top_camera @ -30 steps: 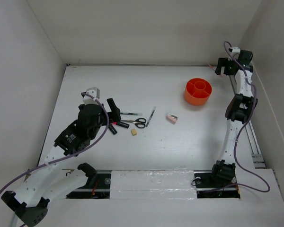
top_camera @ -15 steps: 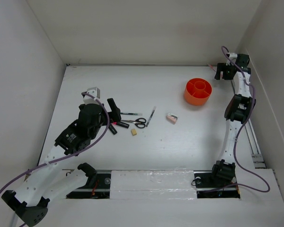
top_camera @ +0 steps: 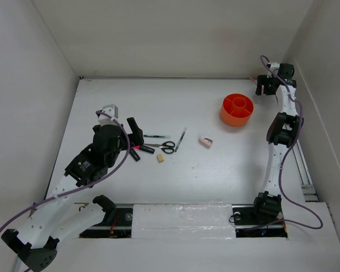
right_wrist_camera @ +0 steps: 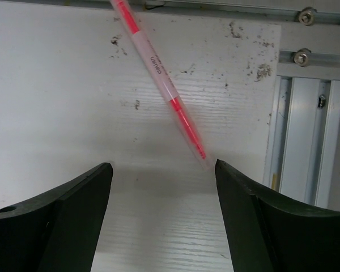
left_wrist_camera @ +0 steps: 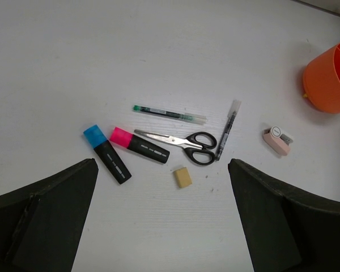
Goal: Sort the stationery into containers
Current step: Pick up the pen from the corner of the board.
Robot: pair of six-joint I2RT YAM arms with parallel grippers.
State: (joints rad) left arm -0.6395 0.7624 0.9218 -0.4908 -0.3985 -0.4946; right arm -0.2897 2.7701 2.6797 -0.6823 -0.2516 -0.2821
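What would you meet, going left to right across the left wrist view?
blue marker → pink marker → scissors → grey pen → sharpener → orange pot. The green pen and eraser lie across the scissors' span, so they are left out.

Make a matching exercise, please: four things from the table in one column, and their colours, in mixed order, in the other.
Things:
1. scissors
2. eraser
3. sharpener
4. pot

Colours:
a. orange
b. pinkish
c. black handles
d. beige

Pairs: 1-c, 2-d, 3-b, 4-a.
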